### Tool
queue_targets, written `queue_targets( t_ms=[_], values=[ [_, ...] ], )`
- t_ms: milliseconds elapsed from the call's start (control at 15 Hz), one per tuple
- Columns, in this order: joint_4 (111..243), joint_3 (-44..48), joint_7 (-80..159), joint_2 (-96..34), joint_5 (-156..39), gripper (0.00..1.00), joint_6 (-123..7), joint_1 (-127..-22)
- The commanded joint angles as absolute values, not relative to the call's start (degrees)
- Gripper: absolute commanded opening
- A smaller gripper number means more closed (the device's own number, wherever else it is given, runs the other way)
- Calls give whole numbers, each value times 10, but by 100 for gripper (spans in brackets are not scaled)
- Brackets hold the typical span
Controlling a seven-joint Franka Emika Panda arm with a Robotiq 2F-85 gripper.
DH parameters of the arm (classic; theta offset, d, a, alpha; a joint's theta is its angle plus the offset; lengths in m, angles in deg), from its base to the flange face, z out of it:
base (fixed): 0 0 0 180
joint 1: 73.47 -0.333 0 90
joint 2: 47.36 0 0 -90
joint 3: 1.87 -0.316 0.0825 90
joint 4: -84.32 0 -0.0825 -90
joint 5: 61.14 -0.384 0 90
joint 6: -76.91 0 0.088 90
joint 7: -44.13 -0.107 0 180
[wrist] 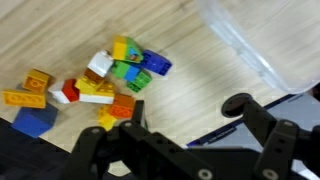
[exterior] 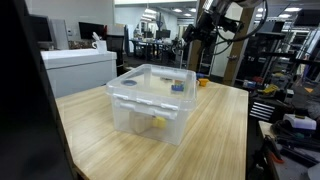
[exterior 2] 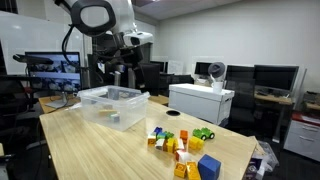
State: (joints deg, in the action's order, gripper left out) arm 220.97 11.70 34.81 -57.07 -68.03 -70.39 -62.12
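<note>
End effector [wrist: 186, 140] spread wide, empty, over table [wrist: 60, 25]; toy blocks [wrist: 110, 75] near clear bin [wrist: 250, 45].

1 clear bin [exterior 2: 110, 105], 1 table [exterior 2: 90, 150], approx. 12 toy blocks [wrist: 115, 75] (2 more inside bin).

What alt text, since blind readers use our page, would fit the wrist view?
An open gripper hangs above a loose cluster of colourful toy blocks on a light wooden table. The corner of a clear plastic bin shows at upper right.
</note>
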Motion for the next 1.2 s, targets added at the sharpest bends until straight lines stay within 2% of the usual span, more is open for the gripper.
queue_targets(
  t_ms=[0, 267, 1133],
  values=[
    [2203, 141, 322, -499, -667, 100, -724, -576],
    [2193, 162, 333, -433, -680, 100, -726, -559],
    [2103, 130, 338, -304, -689, 100, -742, -582]
  ],
)
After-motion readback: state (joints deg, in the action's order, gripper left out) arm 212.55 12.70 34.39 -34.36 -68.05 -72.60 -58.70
